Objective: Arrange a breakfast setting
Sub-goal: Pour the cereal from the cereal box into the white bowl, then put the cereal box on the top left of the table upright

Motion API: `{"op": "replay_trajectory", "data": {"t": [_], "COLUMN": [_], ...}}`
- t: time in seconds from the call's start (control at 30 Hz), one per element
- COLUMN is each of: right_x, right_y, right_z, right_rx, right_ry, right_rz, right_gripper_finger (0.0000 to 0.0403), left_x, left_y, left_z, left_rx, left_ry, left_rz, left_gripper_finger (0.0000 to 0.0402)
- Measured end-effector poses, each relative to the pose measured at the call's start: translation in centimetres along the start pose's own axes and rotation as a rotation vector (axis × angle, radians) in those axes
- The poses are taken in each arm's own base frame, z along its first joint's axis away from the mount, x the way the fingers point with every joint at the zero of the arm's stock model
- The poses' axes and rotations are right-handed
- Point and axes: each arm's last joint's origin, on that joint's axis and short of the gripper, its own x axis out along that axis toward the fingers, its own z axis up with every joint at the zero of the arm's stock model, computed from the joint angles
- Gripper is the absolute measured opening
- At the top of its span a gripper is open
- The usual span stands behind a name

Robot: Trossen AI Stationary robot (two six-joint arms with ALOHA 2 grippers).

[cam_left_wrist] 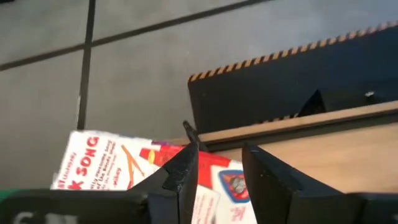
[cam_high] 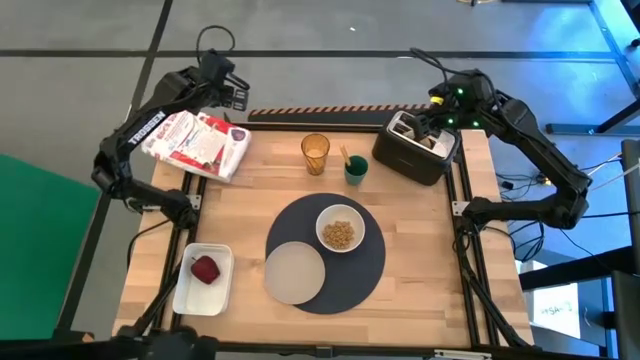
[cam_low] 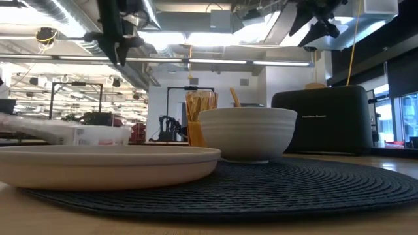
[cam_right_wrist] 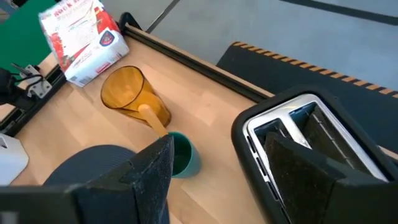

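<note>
You are in a robot lab, not a home. The wooden desk sits on a grey concrete floor with a yellow-and-black warning strip just beyond it. Look level across the desk and you see bare pipes and long lights on the ceiling, and metal frames standing far back.

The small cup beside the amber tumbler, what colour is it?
The small cup is teal green, with a light wooden stick standing in it; the right wrist view shows it best.
</note>
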Motion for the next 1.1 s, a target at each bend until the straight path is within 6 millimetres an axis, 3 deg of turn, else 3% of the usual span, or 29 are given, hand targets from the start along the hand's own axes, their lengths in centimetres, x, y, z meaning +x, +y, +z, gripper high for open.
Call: {"op": "replay_trajectory", "data": {"t": [0.4,0.67,1.1], "right_x": [-0.4,-0.4,-0.4], "right_y": [0.0,0.1,0.1], "right_z": [-0.1,-0.1,-0.3], "right_rx": [-0.032,-0.05,-0.049], "right_ry": [-0.006,-0.001,0.026], "right_rz": [-0.003,0.014,0.055], "right_gripper_finger": [0.0246,0.0246,0.0246], "left_x": [-0.7,-0.9,-2.3], "left_y": [-3.1,-3.6,-5.6], "left_z": [-0.5,-0.5,-1.2], "left_rx": [0.021,-0.037,-0.008], "left_ry": [-0.026,-0.021,-0.048], "left_rz": [-0.104,-0.159,-0.238], "left_gripper_finger": [0.0085,0.0061,0.0059]}}
